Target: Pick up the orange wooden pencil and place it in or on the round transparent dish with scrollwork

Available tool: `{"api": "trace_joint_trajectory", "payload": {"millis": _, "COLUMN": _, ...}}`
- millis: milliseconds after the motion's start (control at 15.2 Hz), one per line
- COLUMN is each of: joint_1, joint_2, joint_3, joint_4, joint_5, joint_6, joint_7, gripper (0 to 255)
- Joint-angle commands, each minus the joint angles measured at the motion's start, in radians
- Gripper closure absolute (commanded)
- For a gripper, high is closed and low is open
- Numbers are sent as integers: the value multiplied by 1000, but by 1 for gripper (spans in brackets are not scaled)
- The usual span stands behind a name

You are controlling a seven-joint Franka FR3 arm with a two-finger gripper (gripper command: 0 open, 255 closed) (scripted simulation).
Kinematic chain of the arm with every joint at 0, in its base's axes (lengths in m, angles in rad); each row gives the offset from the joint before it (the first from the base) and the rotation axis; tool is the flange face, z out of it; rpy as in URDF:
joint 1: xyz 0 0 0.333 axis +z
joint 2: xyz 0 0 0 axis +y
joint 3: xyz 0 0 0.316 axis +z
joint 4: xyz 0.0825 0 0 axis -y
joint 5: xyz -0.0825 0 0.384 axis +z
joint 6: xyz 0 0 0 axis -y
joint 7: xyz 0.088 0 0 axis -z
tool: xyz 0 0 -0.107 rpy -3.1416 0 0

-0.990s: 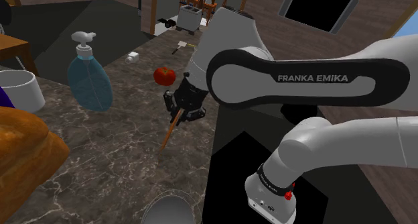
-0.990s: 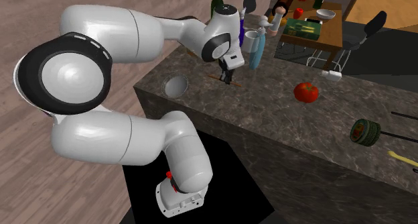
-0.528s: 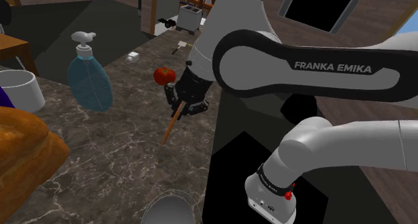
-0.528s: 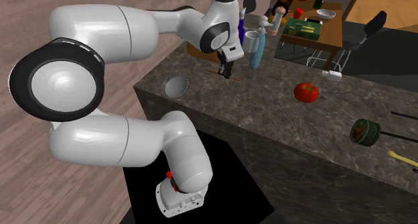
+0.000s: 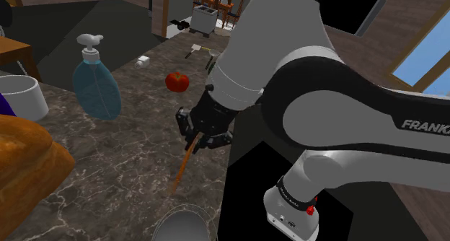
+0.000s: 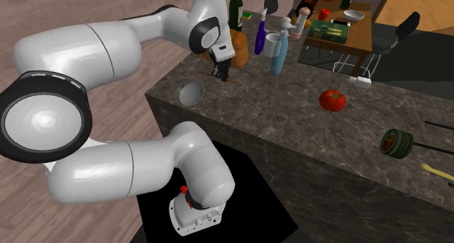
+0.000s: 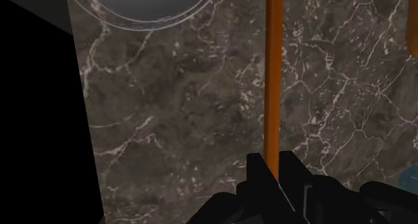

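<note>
Tool (image 5: pixel 199 137) clasping orange pencil (image 5: pixel 182 167), slanted over dark marbled counter (image 5: pixel 122 160); red tomato (image 5: pixel 177 81) beyond; blue pump bottle (image 5: pixel 96 88) left; round dish (image 5: pixel 180 225) at near edge.

Dark marbled countertop (image 5: pixel 130 160), tomato (image 5: pixel 177 81), blue soap bottle (image 5: pixel 96 88), round dish (image 6: pixel 190 94)

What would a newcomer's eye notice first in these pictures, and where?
First the big white arm, bent over the dark marbled counter. Next the orange pencil, clasped in the black gripper, with the round dish near its far end at the counter's edge. Farther back in the shoulder view, the red tomato and the blue pump bottle stand out.
</note>
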Motion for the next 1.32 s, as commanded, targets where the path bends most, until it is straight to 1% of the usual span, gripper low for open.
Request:
{"api": "trace_joint_trajectory", "payload": {"millis": 0, "joint_1": 31, "joint_2": -24, "joint_3": 36, "joint_4": 17, "joint_5": 21, "joint_6": -25, "joint_7": 62, "gripper": 255}}
{"api": "trace_joint_trajectory", "payload": {"millis": 264, "joint_1": 79, "joint_2": -59, "joint_3": 94, "joint_4": 61, "joint_5": 51, "joint_6": -71, "joint_7": 166, "gripper": 255}}
{"api": "trace_joint_trajectory", "payload": {"millis": 462, "joint_1": 106, "joint_2": -75, "joint_3": 147, "joint_4": 113, "joint_5": 74, "joint_6": -105, "joint_7": 255, "gripper": 255}}
{"api": "trace_joint_trajectory", "payload": {"millis": 1254, "joint_1": 115, "joint_2": -52, "joint_3": 269, "joint_4": 4, "joint_5": 173, "joint_6": 40, "joint_7": 239, "gripper": 255}}
